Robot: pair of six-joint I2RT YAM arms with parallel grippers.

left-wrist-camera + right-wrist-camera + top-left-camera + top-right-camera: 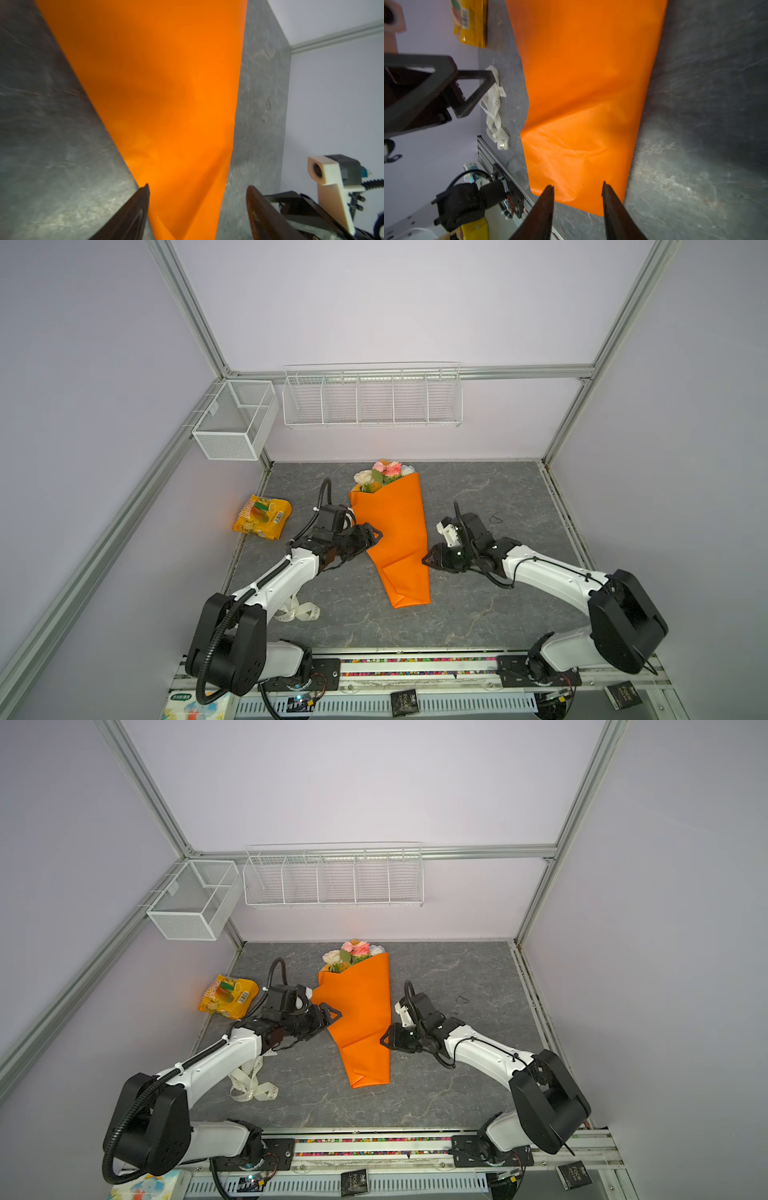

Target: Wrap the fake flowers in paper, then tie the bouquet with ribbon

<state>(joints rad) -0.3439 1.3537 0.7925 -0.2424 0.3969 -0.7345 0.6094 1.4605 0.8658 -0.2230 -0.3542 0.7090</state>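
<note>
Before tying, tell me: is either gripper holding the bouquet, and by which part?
Nothing is held: left gripper and right gripper stand open, flanking the orange-wrapped fake-flower bouquet.

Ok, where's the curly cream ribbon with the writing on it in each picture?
In a top view: the cream printed ribbon lies near the front, partly under the left arm.
In a top view: same place, more showing.
Left wrist: not in it.
Right wrist: ribbon beside the orange paper cone.
Landmark: that orange cone, in all four.
</note>
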